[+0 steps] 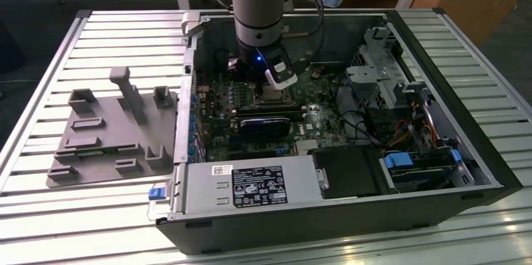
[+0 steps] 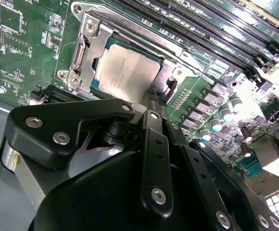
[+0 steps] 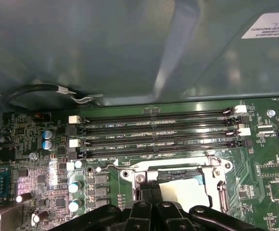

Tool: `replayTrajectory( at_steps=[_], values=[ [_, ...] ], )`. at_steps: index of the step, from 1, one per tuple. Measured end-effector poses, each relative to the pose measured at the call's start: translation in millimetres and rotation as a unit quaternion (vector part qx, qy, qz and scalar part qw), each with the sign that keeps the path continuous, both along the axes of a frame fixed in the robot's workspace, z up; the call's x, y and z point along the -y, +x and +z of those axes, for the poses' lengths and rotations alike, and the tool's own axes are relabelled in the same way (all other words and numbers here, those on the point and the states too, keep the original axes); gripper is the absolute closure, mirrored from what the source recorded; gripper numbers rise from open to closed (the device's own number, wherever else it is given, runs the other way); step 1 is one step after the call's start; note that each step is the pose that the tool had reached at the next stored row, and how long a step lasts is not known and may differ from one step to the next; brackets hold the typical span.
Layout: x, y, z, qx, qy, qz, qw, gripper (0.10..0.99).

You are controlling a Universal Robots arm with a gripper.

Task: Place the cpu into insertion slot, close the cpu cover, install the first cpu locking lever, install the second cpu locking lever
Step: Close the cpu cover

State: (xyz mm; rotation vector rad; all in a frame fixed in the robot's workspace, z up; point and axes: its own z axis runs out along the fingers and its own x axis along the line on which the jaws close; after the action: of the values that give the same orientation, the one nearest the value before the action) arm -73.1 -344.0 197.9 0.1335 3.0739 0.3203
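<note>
Pale silver-grey metal marked the small square cpu [image 2: 130, 72], which sat flat in the black-rimmed square insertion slot [image 1: 268, 95] on the green motherboard [image 2: 29, 57]. The square silver metal cpu cover [image 2: 95, 38], a frame with a large window, lay down around the chip, whose top showed through the opening.

The arm's black gripper [image 2: 151, 102] stood right at the socket's edge. Its fingertips were pressed together with no gap that I could see and nothing visibly caught between them. From those tips the cpu lay just to the right in the first wrist view. They were touching or almost touching the frame's near side, and I could not tell which.

In the first wrist view the long black memory slots [image 3: 154, 127] ran beyond the socket, parallel to the frame's far side. A thin bent steel lever [image 3: 111, 166] lay between them and the frame. In the exterior view the gripper hung straight over the socket inside the open black computer case [image 1: 332, 215]. I judged the seating and the cover done, and the work to stand at the levers.
</note>
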Motion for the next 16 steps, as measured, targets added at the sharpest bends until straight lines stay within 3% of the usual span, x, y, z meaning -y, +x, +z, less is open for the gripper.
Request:
replayTrajectory(
  at_steps=[16],
  values=[
    [0.2,0.3,5.8,0.0001,0.0024,0.000,1.0000,0.984]
  ],
)
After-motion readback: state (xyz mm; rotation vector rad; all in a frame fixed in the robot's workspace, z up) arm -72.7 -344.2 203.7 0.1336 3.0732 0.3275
